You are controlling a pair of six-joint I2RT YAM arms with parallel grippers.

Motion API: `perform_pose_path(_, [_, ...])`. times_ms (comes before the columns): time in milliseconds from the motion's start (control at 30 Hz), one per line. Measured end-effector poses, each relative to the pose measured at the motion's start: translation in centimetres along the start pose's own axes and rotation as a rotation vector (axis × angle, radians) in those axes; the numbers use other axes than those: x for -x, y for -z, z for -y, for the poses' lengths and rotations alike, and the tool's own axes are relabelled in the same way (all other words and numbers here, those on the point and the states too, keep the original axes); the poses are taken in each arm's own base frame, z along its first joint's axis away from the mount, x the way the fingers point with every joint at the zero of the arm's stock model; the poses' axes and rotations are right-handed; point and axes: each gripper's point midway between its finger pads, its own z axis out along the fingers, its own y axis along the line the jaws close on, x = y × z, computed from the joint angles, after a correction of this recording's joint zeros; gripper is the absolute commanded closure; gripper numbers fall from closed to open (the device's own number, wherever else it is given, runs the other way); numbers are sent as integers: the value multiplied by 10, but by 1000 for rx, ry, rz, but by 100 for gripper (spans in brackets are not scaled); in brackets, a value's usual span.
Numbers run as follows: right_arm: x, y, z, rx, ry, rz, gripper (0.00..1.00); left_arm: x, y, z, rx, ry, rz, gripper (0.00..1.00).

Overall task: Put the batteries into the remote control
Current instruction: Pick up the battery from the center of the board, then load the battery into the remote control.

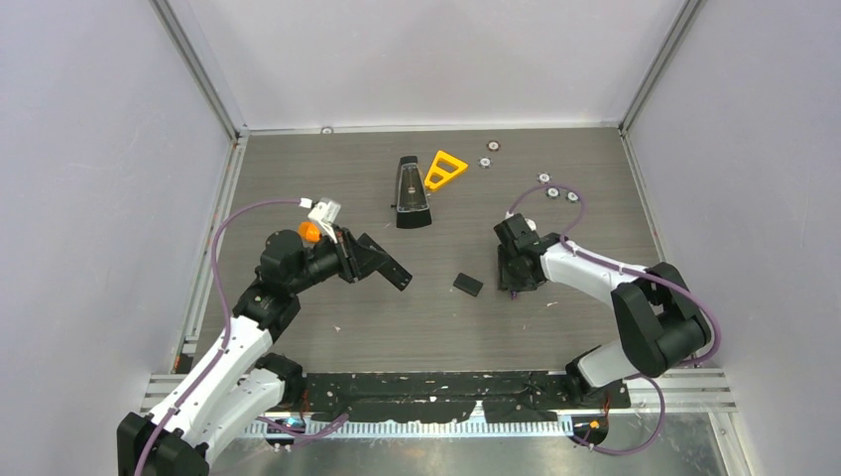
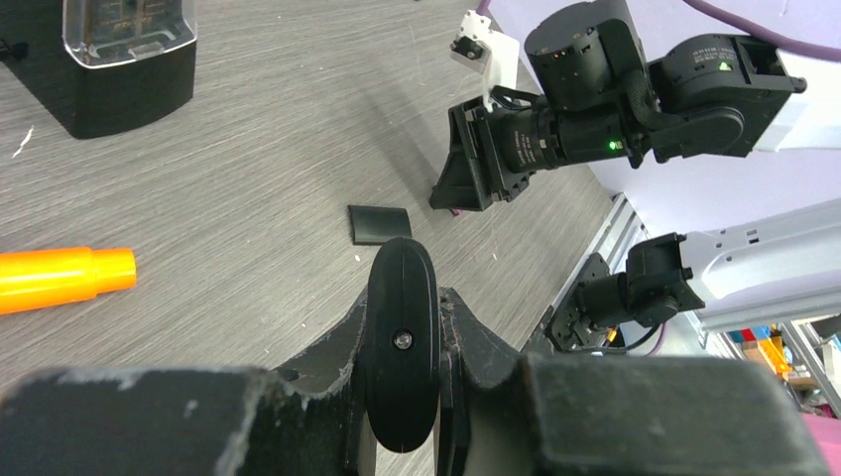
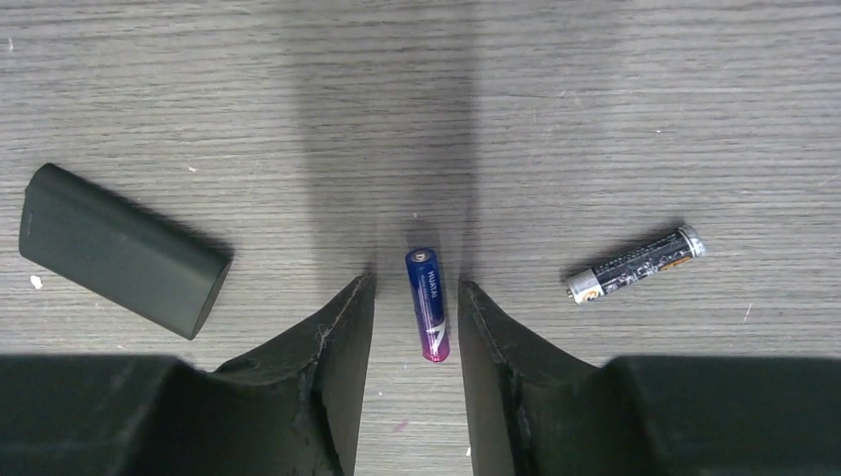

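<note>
My left gripper (image 1: pixel 382 266) is shut on the remote control (image 1: pixel 395 275), a slim black bar held above the table. In the left wrist view the remote (image 2: pixel 402 342) shows end-on between the fingers of the left gripper (image 2: pixel 407 302). My right gripper (image 1: pixel 517 281) points down at the table and is open. In the right wrist view a purple-blue battery (image 3: pixel 427 302) lies on the table between the fingers of the right gripper (image 3: pixel 415 286), touching neither. A second, dark-labelled battery (image 3: pixel 636 264) lies to its right. The batteries are mostly hidden in the top view.
A small black cover piece (image 1: pixel 467 285) lies between the grippers; it also shows in the right wrist view (image 3: pixel 119 250). A tapered black case (image 1: pixel 410 191), a yellow triangle (image 1: pixel 443 170) and several silver discs (image 1: pixel 493 147) lie at the back. An orange marker (image 2: pixel 60 278) lies left.
</note>
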Motion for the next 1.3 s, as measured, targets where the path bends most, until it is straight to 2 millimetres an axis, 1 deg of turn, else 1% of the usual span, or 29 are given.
perform_pose_path(33, [1,-1,0,-3,3,1,68,-1,0,1,-7,-4,-4,100])
perform_pose_path(67, [1,-1,0,-2,5,1,72,-2,0,2,-15,-10,-9,100])
perform_pose_path(100, [2,-1,-1,-1,6,1,78,-2,1,4,-25,-17,-14,100])
perform_pose_path(167, [3,-2,-3,4,8,5,87,-4,1,7,-44,-23,-25,100])
perform_pose_path(233, [4,-2,-3,4,5,5,91,-6,0,11,-72,-27,-36,100])
perform_pose_path(433, [3,1,-6,12,8,21,94,-2,-2,26,-167,-49,-39,100])
perform_pose_path(533, [7,15,-16,56,25,71,95,2,-3,37,-234,-62,-28,100])
perform_pose_path(600, [17,34,-31,129,37,142,95,3,-2,45,-283,-71,-24,100])
perform_pose_path(700, [38,79,-60,294,49,298,95,5,1,56,-348,-82,-23,100])
perform_pose_path(733, [45,97,-69,354,54,355,95,6,1,59,-364,-81,-24,100])
perform_pose_path(800, [54,131,-83,456,73,452,95,7,2,63,-386,-66,-27,100])
perform_pose_path(867, [58,162,-95,541,103,532,95,7,0,65,-392,-25,-38,100])
perform_pose_path(1067, [55,262,-140,778,260,703,95,7,-9,61,-366,175,-75,100])
perform_pose_path(1133, [50,287,-153,834,316,742,94,10,-12,63,-370,233,-77,100])
perform_pose_path(1200, [44,307,-163,878,369,771,94,14,-13,66,-382,282,-74,100])
perform_pose_path(1267, [40,318,-171,901,415,788,94,19,-13,70,-398,316,-66,100])
perform_pose_path(1300, [38,320,-175,904,436,792,94,21,-12,72,-406,328,-62,100])
